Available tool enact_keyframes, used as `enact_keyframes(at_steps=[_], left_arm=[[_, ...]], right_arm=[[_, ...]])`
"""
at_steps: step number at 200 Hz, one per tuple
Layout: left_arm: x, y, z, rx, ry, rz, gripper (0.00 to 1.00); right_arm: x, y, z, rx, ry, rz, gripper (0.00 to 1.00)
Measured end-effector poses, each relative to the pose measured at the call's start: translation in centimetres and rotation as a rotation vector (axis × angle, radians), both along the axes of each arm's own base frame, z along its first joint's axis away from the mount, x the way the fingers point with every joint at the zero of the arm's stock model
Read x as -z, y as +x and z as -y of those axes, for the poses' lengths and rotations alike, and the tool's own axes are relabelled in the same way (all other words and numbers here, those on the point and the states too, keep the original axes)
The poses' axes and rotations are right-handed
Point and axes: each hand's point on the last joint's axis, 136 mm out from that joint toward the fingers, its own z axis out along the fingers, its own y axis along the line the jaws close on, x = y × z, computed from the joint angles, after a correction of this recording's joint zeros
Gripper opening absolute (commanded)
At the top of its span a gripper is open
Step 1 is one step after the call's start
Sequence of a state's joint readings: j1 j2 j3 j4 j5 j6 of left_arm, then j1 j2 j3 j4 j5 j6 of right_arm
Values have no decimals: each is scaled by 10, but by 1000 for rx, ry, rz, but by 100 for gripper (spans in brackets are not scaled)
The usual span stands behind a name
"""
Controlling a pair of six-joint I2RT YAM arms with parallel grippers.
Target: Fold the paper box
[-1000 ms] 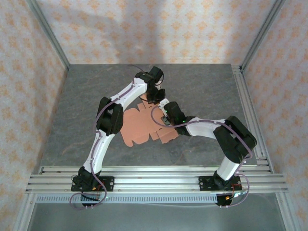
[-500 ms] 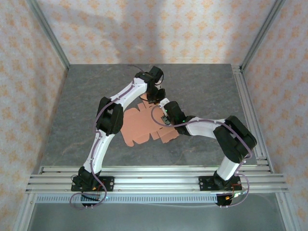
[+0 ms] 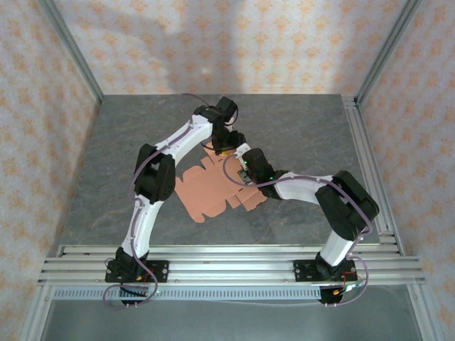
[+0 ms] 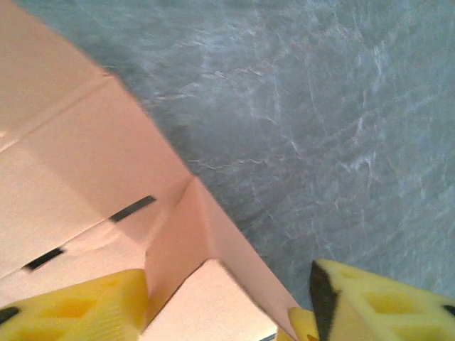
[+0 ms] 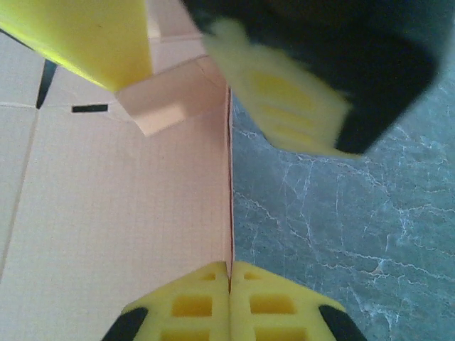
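Observation:
The paper box point(image 3: 210, 190) is a salmon-orange die-cut sheet lying mostly flat mid-table, with its right edge lifted into a wall. My right gripper point(image 3: 243, 168) is shut on that wall, and the thin card edge runs straight into its closed pads point(image 5: 229, 298). The sheet's flat panel point(image 5: 121, 213) spreads to the left of the pinch. My left gripper point(image 3: 227, 147) stands open at the far corner. Its yellow fingers point(image 4: 71, 305) straddle the raised wall and a small tab point(image 4: 206, 291) folded inward. Slots show in the panel point(image 4: 78, 163). From the right wrist view, the left gripper's fingers point(image 5: 284, 99) flank the same tab.
A grey stone-patterned tabletop point(image 3: 298, 135) lies bare around the sheet. Aluminium rails run along the near edge point(image 3: 227, 259) and the right side point(image 3: 370, 163). Patterned walls enclose the cell on three sides.
The left arm's elbow swung left and its gripper shifted slightly at the sheet's far corner. The sheet's left flaps now spread a little wider. The right arm held still.

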State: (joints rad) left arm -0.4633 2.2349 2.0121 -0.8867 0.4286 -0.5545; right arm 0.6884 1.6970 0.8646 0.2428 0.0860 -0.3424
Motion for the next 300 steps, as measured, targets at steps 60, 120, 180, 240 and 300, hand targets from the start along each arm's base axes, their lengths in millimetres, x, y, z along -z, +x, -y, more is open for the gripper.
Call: enact_keyframes(at_steps=[60,120,180,240,300], left_arm=[[-40,-11,-82,-87,93,203,100],[-23,-10,-142,-176,12,254,85],[14,0,-141,-119,-145,173,64],[28,-3,-109,-14,-234,153,69],[51,-5,-94,18,-250,117,66]], right_arm=[[7,4,18,39,6,-23,0],[11,-1,18,26,36,-56,0],[-3,-10,18,1,115,-71,0],[-4,-12,20,11,164,-92,0],[-5,-13,18,5,179,-99,0]])
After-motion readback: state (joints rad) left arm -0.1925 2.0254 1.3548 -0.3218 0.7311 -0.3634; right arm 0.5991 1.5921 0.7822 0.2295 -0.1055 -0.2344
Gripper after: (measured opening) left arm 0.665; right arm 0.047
